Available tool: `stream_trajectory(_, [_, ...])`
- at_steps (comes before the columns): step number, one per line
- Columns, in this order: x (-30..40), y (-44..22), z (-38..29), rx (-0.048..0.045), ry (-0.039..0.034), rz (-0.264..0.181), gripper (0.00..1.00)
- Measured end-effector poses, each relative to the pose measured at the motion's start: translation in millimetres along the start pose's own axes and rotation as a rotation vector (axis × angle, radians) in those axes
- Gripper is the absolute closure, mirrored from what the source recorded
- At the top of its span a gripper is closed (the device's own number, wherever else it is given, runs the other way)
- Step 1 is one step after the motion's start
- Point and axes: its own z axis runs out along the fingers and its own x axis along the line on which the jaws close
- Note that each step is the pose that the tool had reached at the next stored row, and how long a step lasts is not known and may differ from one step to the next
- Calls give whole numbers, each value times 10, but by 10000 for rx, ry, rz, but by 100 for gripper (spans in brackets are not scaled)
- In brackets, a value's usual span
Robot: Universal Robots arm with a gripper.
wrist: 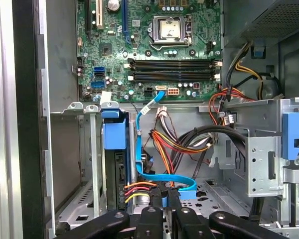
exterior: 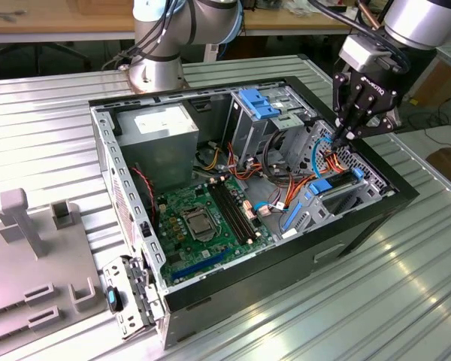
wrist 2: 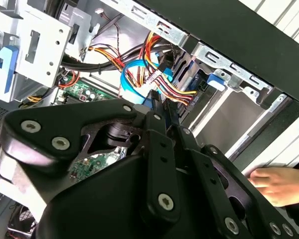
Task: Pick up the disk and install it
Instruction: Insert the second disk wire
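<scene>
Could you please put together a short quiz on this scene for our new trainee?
1. True or false: the gripper hangs over the motherboard's processor socket.
2. In the second wrist view, what shows beside the outer wall of the computer case? A) a hand B) a screwdriver C) a spare fan
3. Fill in: in the first wrist view, the flat cable looping near the gripper is coloured ____.

Key
1. False: it is down among the cables by the drive cage, at the exterior view's right end of the case.
2. A: the hand.
3. Blue.
</scene>
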Motion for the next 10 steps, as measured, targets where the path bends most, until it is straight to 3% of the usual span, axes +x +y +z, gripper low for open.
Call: stream_trajectory(10, [0, 0, 0, 1, 28, 0, 84])
